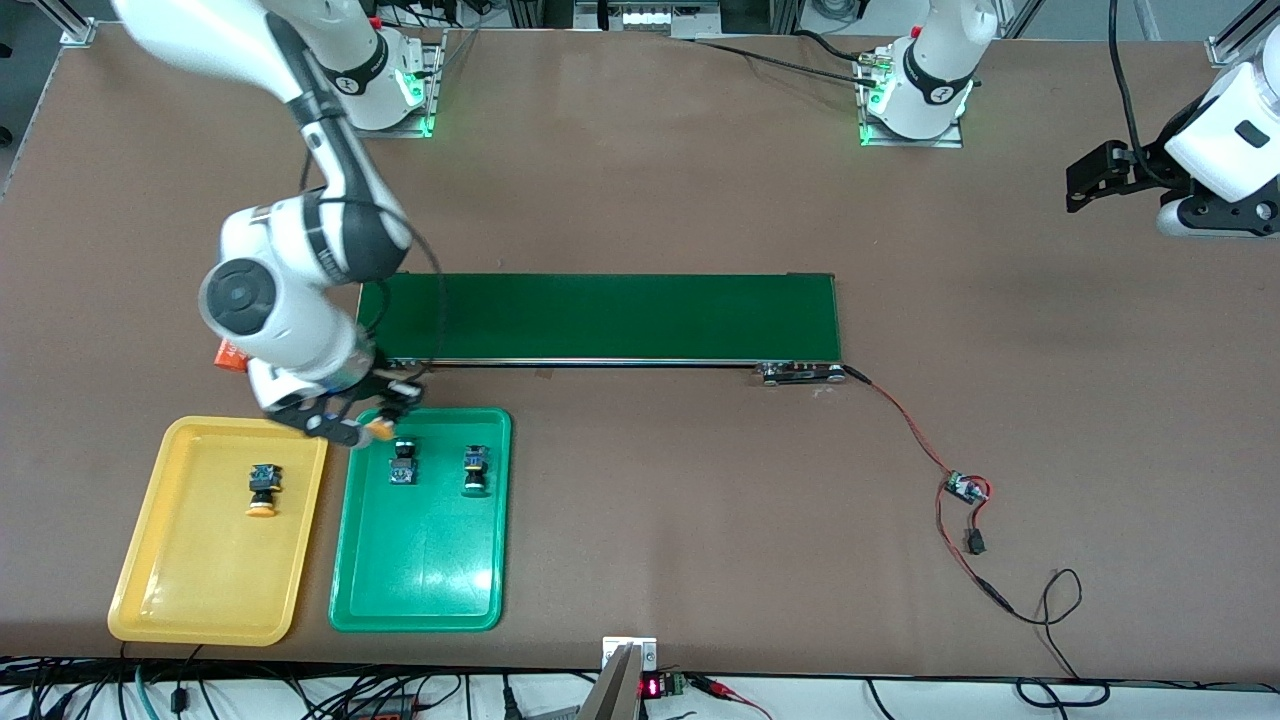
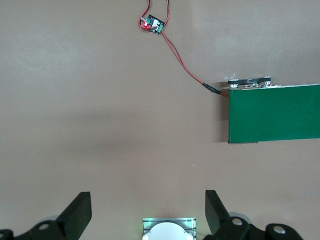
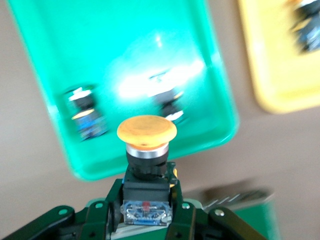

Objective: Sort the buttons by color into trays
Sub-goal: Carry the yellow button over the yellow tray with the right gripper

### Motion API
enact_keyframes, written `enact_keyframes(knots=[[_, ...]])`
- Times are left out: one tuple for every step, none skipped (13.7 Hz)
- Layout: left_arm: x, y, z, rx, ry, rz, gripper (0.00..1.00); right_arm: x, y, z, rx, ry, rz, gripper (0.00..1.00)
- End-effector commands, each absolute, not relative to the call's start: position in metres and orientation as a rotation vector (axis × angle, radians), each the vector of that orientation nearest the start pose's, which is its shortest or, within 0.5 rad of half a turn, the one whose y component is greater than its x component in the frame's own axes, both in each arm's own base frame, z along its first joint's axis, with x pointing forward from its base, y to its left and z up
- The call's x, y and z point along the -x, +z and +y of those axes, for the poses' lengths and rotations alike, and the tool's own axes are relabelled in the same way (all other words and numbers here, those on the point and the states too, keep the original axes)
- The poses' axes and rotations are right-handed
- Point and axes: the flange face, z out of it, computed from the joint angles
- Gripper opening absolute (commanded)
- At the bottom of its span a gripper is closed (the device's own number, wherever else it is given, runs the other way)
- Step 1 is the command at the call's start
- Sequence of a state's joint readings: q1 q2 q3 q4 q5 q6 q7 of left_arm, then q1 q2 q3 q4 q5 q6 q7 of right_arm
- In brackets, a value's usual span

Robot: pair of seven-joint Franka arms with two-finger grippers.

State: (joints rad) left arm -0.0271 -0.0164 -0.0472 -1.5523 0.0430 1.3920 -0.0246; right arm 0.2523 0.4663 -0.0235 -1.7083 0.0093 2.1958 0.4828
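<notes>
Yellow tray holds one yellow-capped button; green tray beside it holds two buttons. Right gripper clamps another yellow-capped button over the green tray's edge; left gripper waits, fingers spread

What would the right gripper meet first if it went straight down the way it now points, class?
Probably the green tray. The right gripper, shut on a yellow-capped button, hangs over that tray's corner nearest the conveyor belt; the rim or bare floor beside the two green-capped buttons comes first, though depth is unclear.
</notes>
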Motion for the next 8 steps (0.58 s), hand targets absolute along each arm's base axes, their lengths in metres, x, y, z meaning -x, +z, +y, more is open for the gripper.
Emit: enact_keyframes(knots=[[-0.53,0.633,-0.032,3.097,0.229,0.092,1.0,-0.67,0.299,0.096,3.19,-0.002,0.231,0.18],[-0.53,0.633,-0.033,3.097,0.229,0.094,1.0,-0.675,0.294,0.062,3.221,-0.004,0.167,0.18],[-0.53,0.632,-0.032,3.097,0.234,0.092,1.0,-0.683,0.289,0.027,3.238,-0.001,0.102,0.18],[-0.53,0.633,-0.032,3.097,0.229,0.092,1.0,-0.692,0.284,-0.009,3.24,-0.001,0.017,0.18],[-0.53,0.633,-0.032,3.097,0.229,0.092,1.0,-0.696,0.282,-0.028,3.24,-0.005,-0.071,0.18],[-0.53,0.633,-0.032,3.097,0.229,0.092,1.0,-0.698,0.28,-0.043,3.239,-0.016,-0.13,0.18],[-0.53,0.633,-0.032,3.097,0.229,0.092,1.0,-0.701,0.273,-0.06,3.239,-0.059,-0.179,0.18],[-0.53,0.633,-0.032,3.097,0.229,0.092,1.0,-0.704,0.263,-0.074,3.239,-0.108,-0.232,0.18]])
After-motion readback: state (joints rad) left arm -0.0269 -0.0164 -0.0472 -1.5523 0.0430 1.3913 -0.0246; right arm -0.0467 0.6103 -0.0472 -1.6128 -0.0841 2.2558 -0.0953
